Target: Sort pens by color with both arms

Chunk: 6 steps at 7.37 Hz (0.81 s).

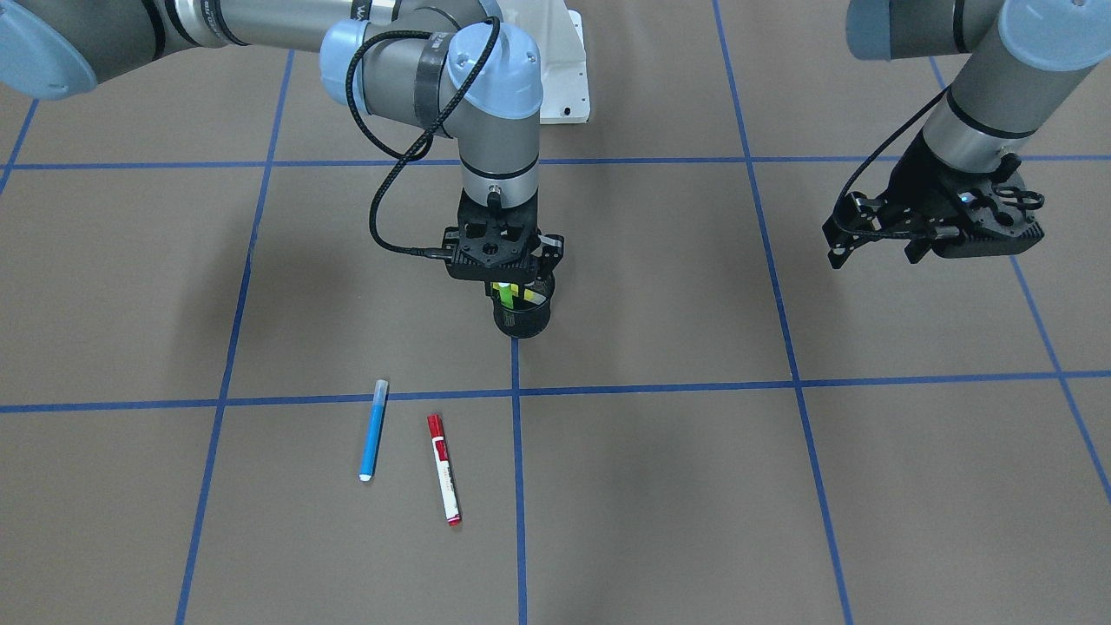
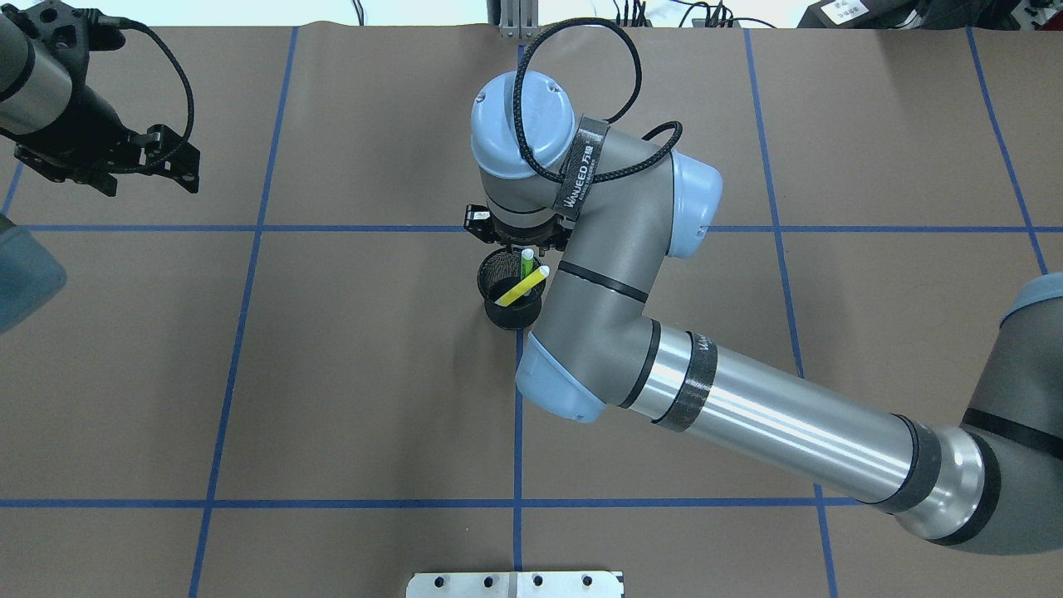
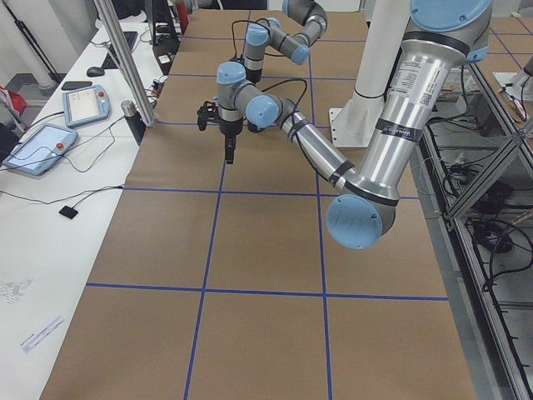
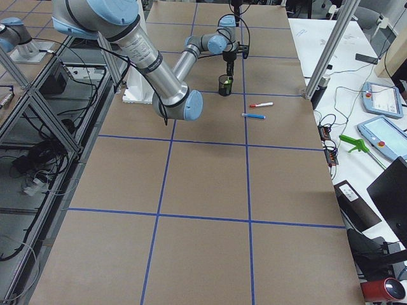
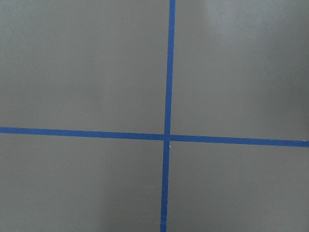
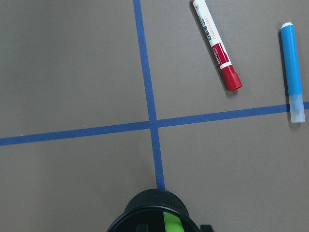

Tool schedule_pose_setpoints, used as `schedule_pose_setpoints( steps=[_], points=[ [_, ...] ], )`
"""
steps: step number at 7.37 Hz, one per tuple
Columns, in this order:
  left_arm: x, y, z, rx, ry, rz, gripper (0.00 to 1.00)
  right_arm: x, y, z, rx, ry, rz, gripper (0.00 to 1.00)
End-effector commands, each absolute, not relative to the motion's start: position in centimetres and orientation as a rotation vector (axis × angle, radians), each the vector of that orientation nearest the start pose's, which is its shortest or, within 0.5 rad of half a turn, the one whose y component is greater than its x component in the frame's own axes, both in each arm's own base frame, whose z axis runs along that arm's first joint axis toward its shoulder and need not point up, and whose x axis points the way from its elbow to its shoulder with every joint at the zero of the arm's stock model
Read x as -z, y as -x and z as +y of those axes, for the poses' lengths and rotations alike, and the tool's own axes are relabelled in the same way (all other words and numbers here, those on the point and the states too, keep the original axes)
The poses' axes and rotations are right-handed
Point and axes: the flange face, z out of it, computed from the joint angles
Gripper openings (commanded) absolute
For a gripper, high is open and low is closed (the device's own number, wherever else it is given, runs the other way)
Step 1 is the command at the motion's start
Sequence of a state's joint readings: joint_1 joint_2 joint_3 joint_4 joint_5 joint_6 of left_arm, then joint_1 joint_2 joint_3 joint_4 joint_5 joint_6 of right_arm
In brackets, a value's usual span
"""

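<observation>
A black mesh cup stands at the table's middle. In it a yellow pen leans and a lime green pen stands upright. My right gripper hangs straight down over the cup's mouth, its fingers reaching in and closing on the green pen. The blue pen and the white pen with the red cap lie side by side on the table beyond the cup, a short gap between them. My left gripper hovers open and holds nothing, far off to my left.
Blue tape lines divide the brown table into squares. The white mounting base sits at my edge of the table. In the exterior left view, a white side bench with tablets runs along the table's far edge.
</observation>
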<state>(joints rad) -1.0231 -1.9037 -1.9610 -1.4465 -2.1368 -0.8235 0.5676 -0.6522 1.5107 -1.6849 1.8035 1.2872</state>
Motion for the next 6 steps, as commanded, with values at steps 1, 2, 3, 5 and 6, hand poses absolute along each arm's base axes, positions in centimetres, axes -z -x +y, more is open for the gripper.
schedule_pose_setpoints(
  steps=[1, 2, 3, 5, 6],
  points=[
    [-31.75, -22.46, -52.18, 0.092, -0.104, 0.794, 1.00, -12.86, 55.90, -48.65, -0.184, -0.095, -0.765, 0.37],
    [-31.85, -22.45, -52.16, 0.094, -0.101, 0.792, 1.00, -12.86, 55.90, -48.65, -0.183, -0.095, -0.765, 0.31],
    [-31.94, -22.41, -52.09, 0.097, -0.100, 0.792, 1.00, -12.88, 55.91, -48.64, -0.185, -0.092, -0.765, 0.30],
    [-31.78, -22.44, -52.11, 0.106, -0.096, 0.795, 1.00, -12.74, 55.94, -48.43, -0.185, -0.084, -0.770, 0.30],
    [-31.40, -22.45, -52.15, 0.110, -0.083, 0.797, 1.00, -12.72, 55.94, -48.43, -0.184, -0.085, -0.772, 0.30]
  ],
)
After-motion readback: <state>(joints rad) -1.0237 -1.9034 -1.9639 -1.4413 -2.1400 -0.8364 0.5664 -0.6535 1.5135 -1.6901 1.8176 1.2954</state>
